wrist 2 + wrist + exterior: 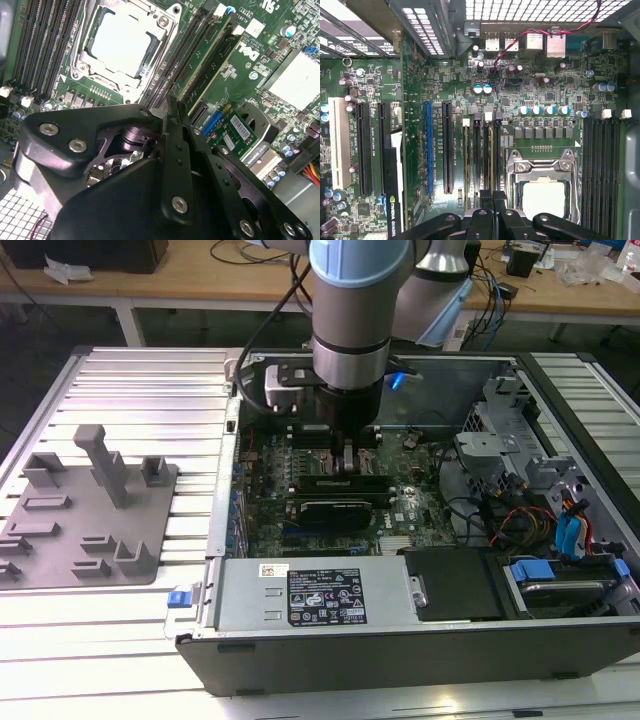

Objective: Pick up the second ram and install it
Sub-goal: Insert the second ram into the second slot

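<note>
Second wrist view looks down past the gripper (167, 111) onto the motherboard (255, 75). The gripper's two black fingers are drawn together, with nothing plainly visible between them. The tips hover at the near end of the bank of memory slots (187, 50) beside the processor socket (125, 42).

Two thin green sticks stand on edge in that bank, on the side away from the socket. From their shape and colour I take one of them to be the second ram (207, 60), though I cannot be sure it is not another stick. It looks already down in its slot rather than held. Its long axis runs along the slots, straight away from the fingertips, so the gripper sits just beside its near end and roughly in line with it.

In the first wrist view the gripper (492, 196) hangs over the same slot bank (482, 155), with the socket (543, 197) just beside it. The slots there run lengthwise away from the tips.

In the exterior view the gripper (345, 455) reaches deep into the open computer case (400, 640), which lies on a ribbed metal bench (130, 380). Room is tight: the case walls, cables and a dark expansion card (335, 508) crowd the arm. A grey holder block (90, 510) sits well apart on the bench, toward the exterior view's left.
</note>
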You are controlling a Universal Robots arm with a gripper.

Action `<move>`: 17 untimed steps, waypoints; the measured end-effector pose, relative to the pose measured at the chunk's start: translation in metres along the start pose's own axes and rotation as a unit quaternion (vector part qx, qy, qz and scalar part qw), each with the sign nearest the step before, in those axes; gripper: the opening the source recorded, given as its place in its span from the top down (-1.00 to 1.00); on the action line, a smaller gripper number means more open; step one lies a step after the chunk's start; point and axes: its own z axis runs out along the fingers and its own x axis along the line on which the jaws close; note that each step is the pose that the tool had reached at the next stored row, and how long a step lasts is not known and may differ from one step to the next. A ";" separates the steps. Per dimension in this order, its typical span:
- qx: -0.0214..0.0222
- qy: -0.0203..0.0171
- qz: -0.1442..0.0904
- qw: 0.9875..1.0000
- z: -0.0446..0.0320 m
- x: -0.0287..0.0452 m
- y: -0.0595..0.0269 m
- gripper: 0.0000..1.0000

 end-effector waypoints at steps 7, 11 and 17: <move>0.002 -0.001 -0.003 1.000 0.0022 0.0001 0.0010 0.82; 0.001 -0.001 -0.008 1.000 0.0024 0.0000 0.0009 0.82; 0.002 -0.001 -0.002 1.000 0.0025 0.0000 0.0014 0.82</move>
